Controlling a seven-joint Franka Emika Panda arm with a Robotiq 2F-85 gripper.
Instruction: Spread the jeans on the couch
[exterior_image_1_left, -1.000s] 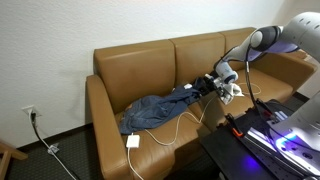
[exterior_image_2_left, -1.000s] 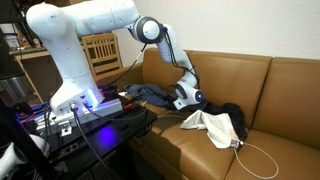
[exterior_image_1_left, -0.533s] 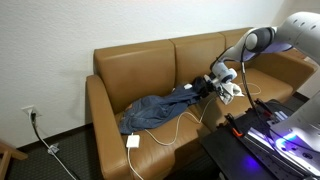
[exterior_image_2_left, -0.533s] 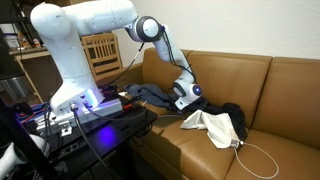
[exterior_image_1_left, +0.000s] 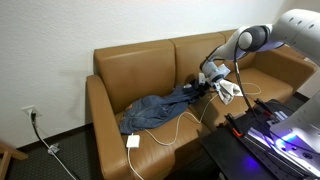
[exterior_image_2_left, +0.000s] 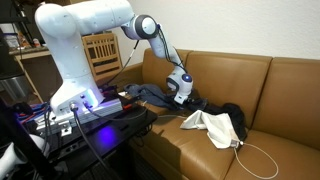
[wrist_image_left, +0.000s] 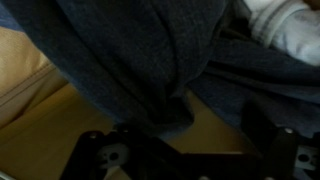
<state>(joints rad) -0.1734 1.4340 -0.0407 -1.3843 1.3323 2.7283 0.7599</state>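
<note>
In my wrist view the jeans (wrist_image_left: 150, 60) are a dark blur that runs off the top and both sides, and a white cloth (wrist_image_left: 290, 22) is cut off by the upper right corner. My jaws show only as black, unfocused shapes along the bottom edge, and I cannot make out their tips. In both exterior views they are too small to tell how they stand.

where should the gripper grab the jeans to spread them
Probably the bunched end of the jeans near the open gripper, coming from above: the wrist view shows a raised denim fold there, and the rest trails along the couch.
</note>
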